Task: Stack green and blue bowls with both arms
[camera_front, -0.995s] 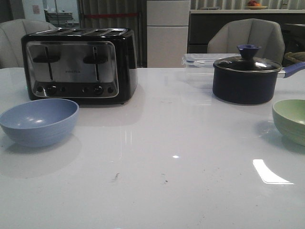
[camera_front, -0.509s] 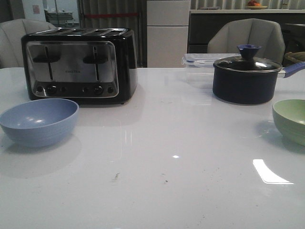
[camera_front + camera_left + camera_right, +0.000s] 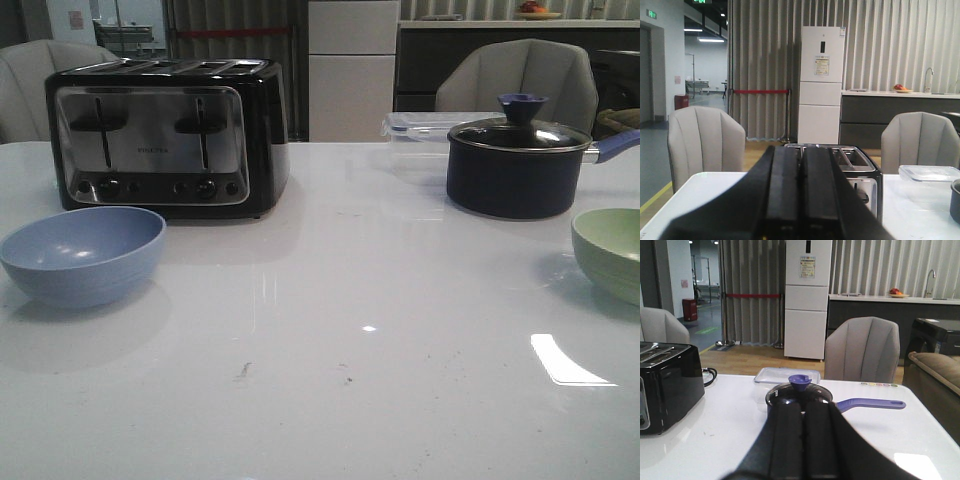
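Note:
The blue bowl (image 3: 82, 254) sits upright on the white table at the left in the front view, in front of the toaster. The green bowl (image 3: 612, 252) sits upright at the right edge, cut off by the frame. Neither gripper shows in the front view. My left gripper (image 3: 801, 150) is shut and empty, raised and pointing over the toaster (image 3: 850, 165). My right gripper (image 3: 803, 410) is shut and empty, raised and pointing at the navy pot (image 3: 799, 396). Neither bowl shows in the wrist views.
A black and silver toaster (image 3: 165, 135) stands at the back left. A dark navy lidded pot (image 3: 518, 160) with a blue handle stands at the back right, with a clear plastic container (image 3: 420, 128) behind it. Chairs stand beyond the table's far edge.

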`<act>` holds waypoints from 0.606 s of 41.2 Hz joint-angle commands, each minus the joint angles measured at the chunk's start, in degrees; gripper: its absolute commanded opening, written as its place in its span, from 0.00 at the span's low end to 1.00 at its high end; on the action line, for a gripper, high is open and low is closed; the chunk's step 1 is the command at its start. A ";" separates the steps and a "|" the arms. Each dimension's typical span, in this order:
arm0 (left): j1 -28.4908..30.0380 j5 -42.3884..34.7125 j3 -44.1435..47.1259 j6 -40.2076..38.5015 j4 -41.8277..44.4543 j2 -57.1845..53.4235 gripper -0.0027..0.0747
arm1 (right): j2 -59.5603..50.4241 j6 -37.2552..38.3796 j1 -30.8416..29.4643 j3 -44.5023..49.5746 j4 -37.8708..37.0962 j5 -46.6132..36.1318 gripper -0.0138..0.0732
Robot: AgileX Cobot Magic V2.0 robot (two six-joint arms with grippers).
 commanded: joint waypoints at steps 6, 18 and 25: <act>0.15 10.90 -14.88 -0.15 0.05 12.10 0.15 | 11.59 -0.32 -0.20 -13.01 0.16 8.44 0.23; 0.15 19.96 -16.62 -0.15 0.05 23.02 0.15 | 22.09 -0.32 -0.20 -14.40 -0.30 14.97 0.23; 0.15 23.49 -16.62 -0.15 0.05 28.34 0.15 | 27.03 -0.32 -0.20 -14.40 -0.30 16.82 0.23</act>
